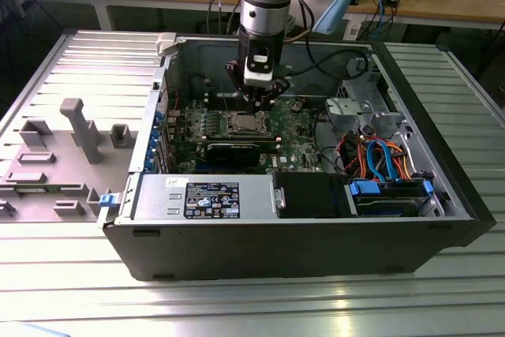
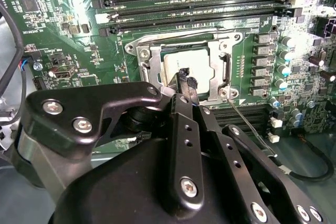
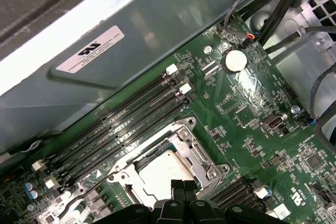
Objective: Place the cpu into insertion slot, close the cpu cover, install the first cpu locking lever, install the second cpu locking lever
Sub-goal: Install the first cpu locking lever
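Note:
The cpu (image 2: 177, 62) lies flat in the insertion slot (image 2: 137, 52), its silver-grey top facing up. The cpu cover (image 2: 219, 73) rests down around it as a silver frame, also seen as the cpu cover (image 3: 198, 153) in the first wrist view. My gripper (image 2: 187, 79) hangs just above the near edge of the cpu with its black fingertips (image 3: 177, 185) pressed together and nothing between them. A thin metal lever rod (image 2: 247, 124) slants away from the socket corner. In the exterior view my gripper (image 1: 260, 102) stands over the socket (image 1: 246, 123) inside the open case.
Memory slots (image 2: 194, 3) run along one side of the socket. A long black card (image 1: 241, 151) lies in front of it, then a power supply (image 1: 209, 195) and cabled drive bays (image 1: 383, 159). The case wall (image 3: 131, 40) rises close behind. A grey fixture (image 1: 79, 128) stands outside the case.

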You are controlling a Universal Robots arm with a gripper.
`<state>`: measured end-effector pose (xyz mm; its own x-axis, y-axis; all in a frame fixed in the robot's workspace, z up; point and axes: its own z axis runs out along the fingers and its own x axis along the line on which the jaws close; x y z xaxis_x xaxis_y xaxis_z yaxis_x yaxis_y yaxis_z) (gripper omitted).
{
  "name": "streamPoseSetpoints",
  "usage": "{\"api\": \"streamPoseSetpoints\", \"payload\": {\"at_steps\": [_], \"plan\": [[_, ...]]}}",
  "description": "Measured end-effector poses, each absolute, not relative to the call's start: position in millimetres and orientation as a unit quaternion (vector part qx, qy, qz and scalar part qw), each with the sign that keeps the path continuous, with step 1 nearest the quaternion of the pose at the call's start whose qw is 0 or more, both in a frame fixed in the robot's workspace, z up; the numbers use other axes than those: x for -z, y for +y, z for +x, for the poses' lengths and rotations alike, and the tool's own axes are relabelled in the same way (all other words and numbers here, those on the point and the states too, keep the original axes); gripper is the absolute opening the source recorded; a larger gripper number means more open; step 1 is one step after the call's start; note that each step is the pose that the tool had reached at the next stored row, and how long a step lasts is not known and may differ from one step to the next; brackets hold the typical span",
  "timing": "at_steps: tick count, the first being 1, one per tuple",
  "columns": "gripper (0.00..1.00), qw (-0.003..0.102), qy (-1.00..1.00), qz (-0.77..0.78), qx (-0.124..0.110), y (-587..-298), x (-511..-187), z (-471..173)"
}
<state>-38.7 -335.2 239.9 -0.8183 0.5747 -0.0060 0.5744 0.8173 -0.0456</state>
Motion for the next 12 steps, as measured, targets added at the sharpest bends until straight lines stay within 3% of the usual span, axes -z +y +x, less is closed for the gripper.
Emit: {"api": "streamPoseSetpoints", "payload": {"at_steps": [12], "plan": [[0.11, 0.004, -0.959, -0.283, -0.023, -335.2, -239.9, -38.6]]}}
